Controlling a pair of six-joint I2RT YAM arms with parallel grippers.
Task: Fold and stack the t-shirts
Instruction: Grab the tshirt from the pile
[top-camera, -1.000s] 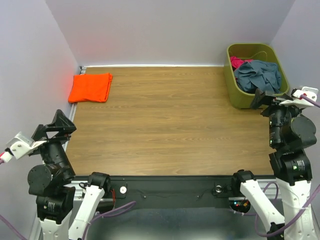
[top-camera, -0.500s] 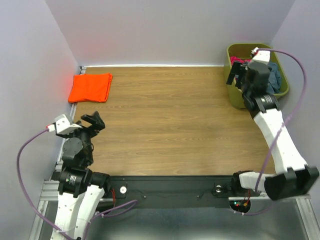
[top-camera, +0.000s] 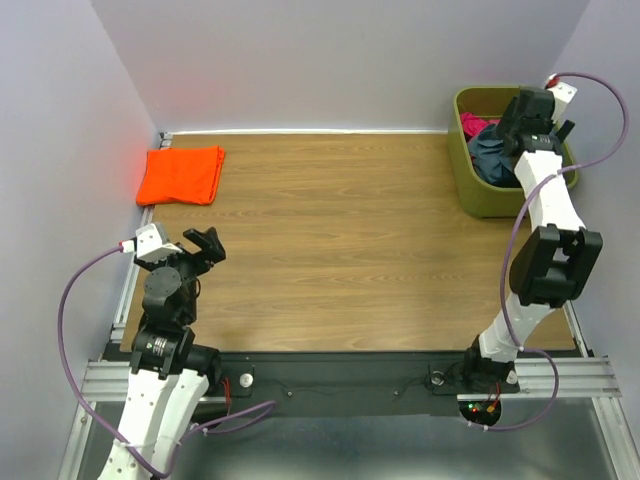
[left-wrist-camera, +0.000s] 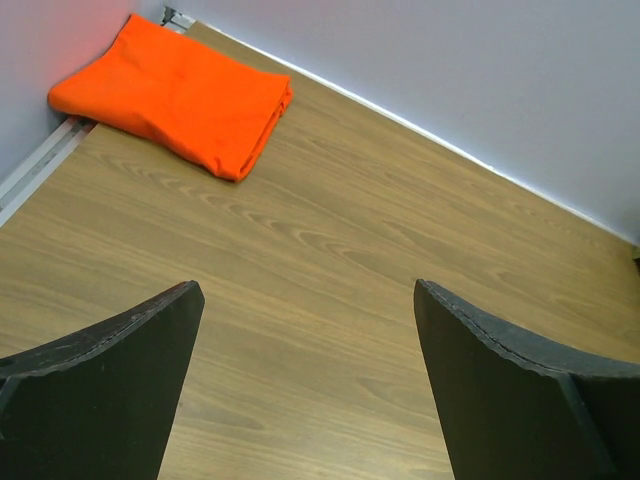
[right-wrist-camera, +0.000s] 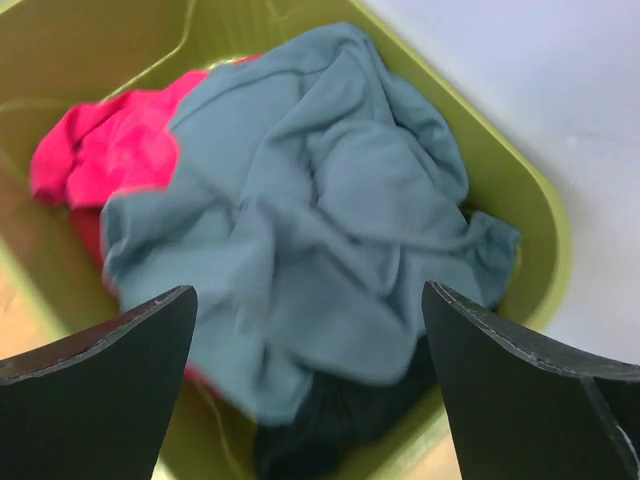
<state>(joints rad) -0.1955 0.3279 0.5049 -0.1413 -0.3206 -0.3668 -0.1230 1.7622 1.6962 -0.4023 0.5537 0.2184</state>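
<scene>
Fingers (right-wrist-camera: 90, 390) of right gripper (right-wrist-camera: 308, 300) spread wide above blue-grey t-shirt (right-wrist-camera: 300, 200) in olive-green bin (right-wrist-camera: 540, 210); left gripper (left-wrist-camera: 308, 290) agape, facing folded orange t-shirt (left-wrist-camera: 170, 90).

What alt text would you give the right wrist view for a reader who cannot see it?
A crumpled blue-grey t-shirt fills an olive-green bin, lying over pink cloth and dark cloth. The right gripper hangs open above it, holding nothing.

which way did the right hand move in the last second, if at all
Yes. In the top view the right hand went from the near right corner of the green bin to over it, above the blue-grey shirt.
</scene>
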